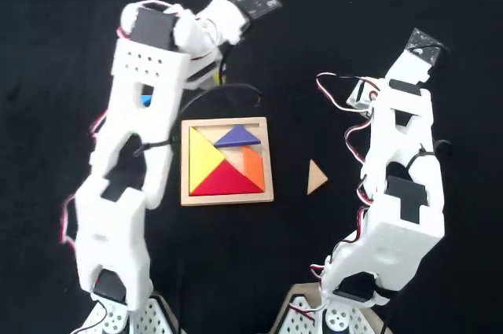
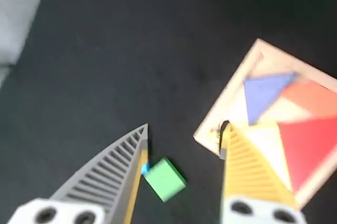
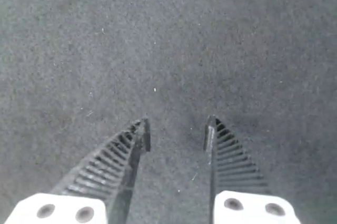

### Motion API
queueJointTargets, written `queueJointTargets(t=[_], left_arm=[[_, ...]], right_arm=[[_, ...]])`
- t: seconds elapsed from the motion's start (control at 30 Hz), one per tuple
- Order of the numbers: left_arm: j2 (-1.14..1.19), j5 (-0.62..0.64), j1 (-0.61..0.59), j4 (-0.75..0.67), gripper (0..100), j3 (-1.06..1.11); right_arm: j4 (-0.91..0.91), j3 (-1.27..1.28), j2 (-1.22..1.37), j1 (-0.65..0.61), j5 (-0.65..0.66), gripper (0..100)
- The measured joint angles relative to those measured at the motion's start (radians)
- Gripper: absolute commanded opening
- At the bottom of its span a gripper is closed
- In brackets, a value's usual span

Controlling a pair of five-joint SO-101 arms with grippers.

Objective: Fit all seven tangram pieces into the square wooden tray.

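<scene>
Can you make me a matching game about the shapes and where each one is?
Things:
1. green square
2. blue triangle
3. plain wooden triangle
4. red triangle

Places:
A. in the tray, at the edge nearest the arm bases
B. alone on the black cloth, beside the tray
C. outside the tray, between the left gripper's open fingers
D. in the tray, by its far edge

Pairs: 1-C, 2-D, 3-B, 4-A
</scene>
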Motion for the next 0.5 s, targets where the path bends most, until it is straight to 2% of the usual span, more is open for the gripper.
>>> queueJointTargets(t=[0.13, 0.23, 0.3, 0.4, 0.5], left_arm=[[-0.129, 0.012, -0.008, -0.006, 14, 0.281], [-0.175, 0.026, -0.006, -0.107, 3, 0.516], [-0.187, 0.104, -0.006, -0.203, 4, 0.635], [-0.192, 0.285, -0.011, -0.336, 6, 0.723], [-0.178, 0.385, -0.012, -0.373, 6, 0.733]], right_arm=[[0.000, 0.000, 0.000, 0.000, 0.000, 18.0], [0.000, 0.000, 0.000, 0.000, 0.000, 18.0], [0.000, 0.000, 0.000, 0.000, 0.000, 18.0], [0.000, 0.000, 0.000, 0.000, 0.000, 18.0], [0.000, 0.000, 0.000, 0.000, 0.000, 18.0]])
